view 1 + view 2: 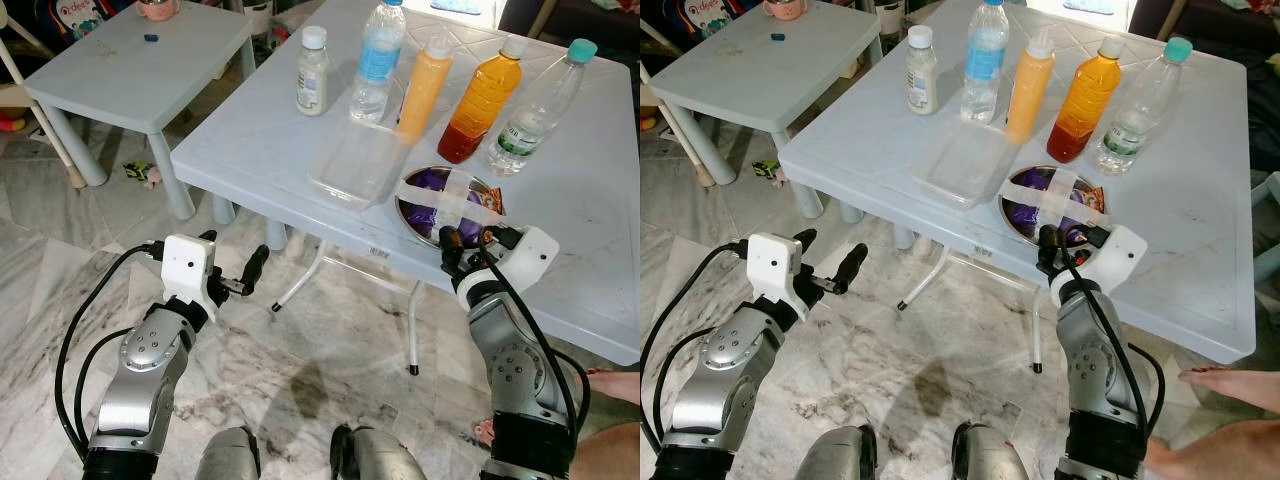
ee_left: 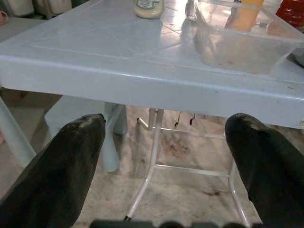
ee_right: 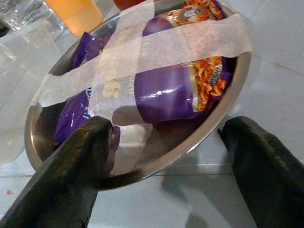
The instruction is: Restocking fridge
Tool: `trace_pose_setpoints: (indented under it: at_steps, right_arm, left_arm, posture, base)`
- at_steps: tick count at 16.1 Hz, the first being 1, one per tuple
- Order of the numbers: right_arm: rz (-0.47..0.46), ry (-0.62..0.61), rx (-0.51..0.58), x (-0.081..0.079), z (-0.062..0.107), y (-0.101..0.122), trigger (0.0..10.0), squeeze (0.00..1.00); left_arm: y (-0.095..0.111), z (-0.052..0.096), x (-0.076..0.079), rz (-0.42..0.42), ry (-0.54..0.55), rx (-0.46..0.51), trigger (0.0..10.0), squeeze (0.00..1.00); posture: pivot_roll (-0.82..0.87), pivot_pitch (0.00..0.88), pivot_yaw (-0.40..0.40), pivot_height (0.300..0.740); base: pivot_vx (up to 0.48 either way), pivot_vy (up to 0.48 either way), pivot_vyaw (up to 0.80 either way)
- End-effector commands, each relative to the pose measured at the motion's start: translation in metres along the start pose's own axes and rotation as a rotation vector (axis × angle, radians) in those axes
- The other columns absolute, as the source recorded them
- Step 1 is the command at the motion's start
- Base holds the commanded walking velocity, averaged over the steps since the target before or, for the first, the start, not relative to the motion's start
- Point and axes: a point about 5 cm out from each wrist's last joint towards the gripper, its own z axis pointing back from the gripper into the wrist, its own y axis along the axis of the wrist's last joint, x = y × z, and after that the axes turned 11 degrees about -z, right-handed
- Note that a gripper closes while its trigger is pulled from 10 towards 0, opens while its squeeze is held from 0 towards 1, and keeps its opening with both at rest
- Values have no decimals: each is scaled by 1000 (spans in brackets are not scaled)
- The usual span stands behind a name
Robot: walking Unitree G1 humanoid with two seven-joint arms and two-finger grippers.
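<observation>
Black jaws of the right gripper [image 3: 166,156] stand spread at the near rim of the steel bowl [image 1: 405,214], one finger over the rim and one outside it; the bowl holds purple snack packets [image 3: 161,90] under crossed white tape [image 3: 142,45]. The left gripper [image 2: 164,142], jaws also spread, is held in front of the tabletop [image 1: 590,230] edge facing the clear plastic container [image 1: 355,165]. Behind stand five bottles, among them the orange juice bottle [image 1: 480,95].

Both silver arms reach forward toward the table [image 1: 250,150]. The left gripper [image 1: 232,262] is held spread in front of its edge; the right gripper [image 1: 463,247] is spread above its edge.
</observation>
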Motion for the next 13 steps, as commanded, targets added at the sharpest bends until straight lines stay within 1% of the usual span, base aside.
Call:
trace_pose_setpoints:
  at_steps: [1, 3, 4, 6, 10, 11, 12, 13]
  right_arm:
    - [-4, -43, -29, 7, -1, -5, 0, 0]
    - [-4, -49, -16, 6, -1, -2, 0, 0]
    - [-12, -62, 22, 7, -3, 6, 0, 0]
    - [-18, -64, 53, 5, -7, 14, 0, 0]
    - [-73, -92, 104, 1, -16, 27, 0, 0]
    - [-81, -100, 104, 1, -17, 28, 0, 0]
    - [-91, -113, 101, 1, -17, 28, 235, 0]
    - [-97, -115, 96, 1, -17, 27, 196, 0]
  left_arm:
    - [0, 2, 0, -15, 1, -7, 10000, 0]
    - [0, 1, -1, -16, 2, -7, 10000, 0]
    - [0, 1, -1, -19, 3, -6, 10000, 0]
    - [0, 1, -1, -23, 7, -5, 10000, 0]
    - [2, 1, -1, -29, 12, 1, 10000, 0]
    - [2, 1, -1, -30, 12, 1, 10000, 0]
    - [2, 1, -1, -31, 13, 0, 10000, 0]
    - [2, 2, -1, -31, 13, 0, 10000, 0]
  posture:
    - [74, 147, -16, 740]
    - [73, 147, -15, 740]
    - [74, 147, -14, 740]
    - [74, 147, -13, 740]
    - [83, 149, -15, 740]
    - [82, 150, -15, 740]
    - [82, 152, -15, 740]
    - [83, 153, -16, 740]
  base:
    - [0, 0, 0]
    - [0, 0, 0]
    - [0, 0, 0]
    - [0, 0, 0]
    - [0, 0, 0]
    - [0, 0, 0]
    - [0, 0, 0]
    - [0, 0, 0]
